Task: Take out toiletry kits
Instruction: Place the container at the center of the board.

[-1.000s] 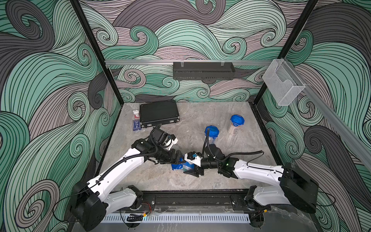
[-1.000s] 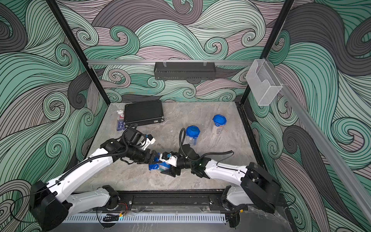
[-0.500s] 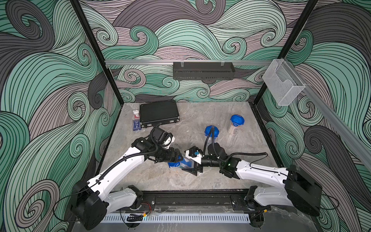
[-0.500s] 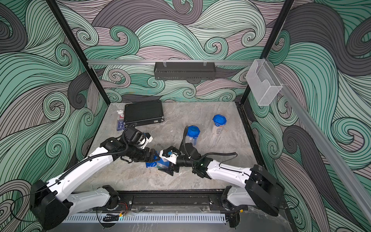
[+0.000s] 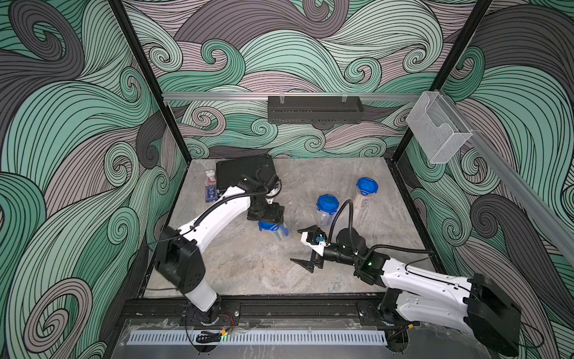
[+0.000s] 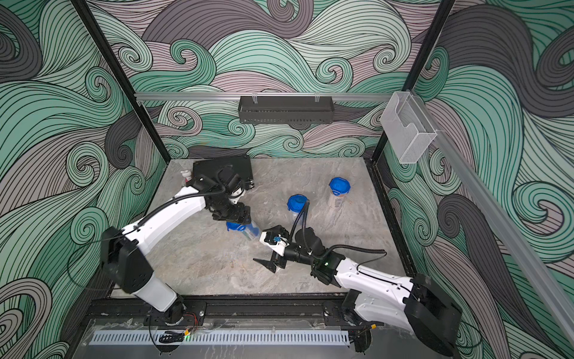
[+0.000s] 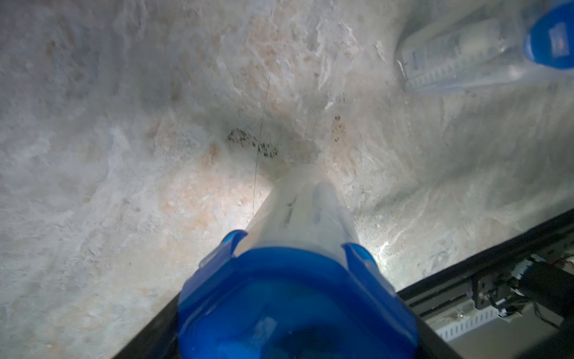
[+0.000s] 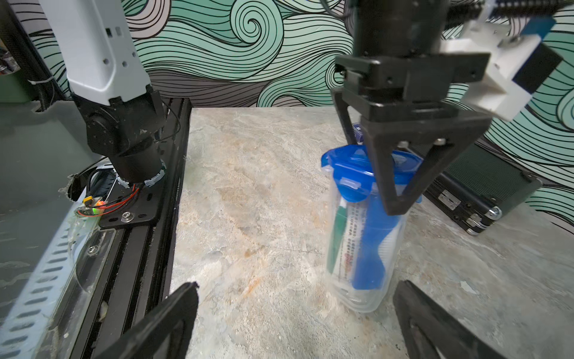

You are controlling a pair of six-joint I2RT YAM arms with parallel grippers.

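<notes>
Nearest the front rail, the right end effector (image 5: 295,245) hangs low over the desk (image 5: 248,267), jaws spread wide, nothing in them. Just beyond it, the left end effector (image 5: 269,221) is clamped on the blue lid (image 8: 348,167) of a clear jar (image 5: 280,232). The jar leans with its base down by the desk, and we can't tell if it touches. Inside we see toiletries: green toothbrush, printed tube, something blue. The lid looks clipped on. Farther back a second jar (image 5: 326,214) and a third jar (image 5: 366,194) stand upright, lidded, apart from each other. That leaves one toiletry kit, the held jar, to set down, so the task is well along. At the back wall lies a closed black case (image 5: 242,169) with a pump bottle (image 5: 211,189) just beside it. The tube carries rows of dark and red print, too blurred to read. The bottle's blue label is too small to read, and we find no legible brand.
</notes>
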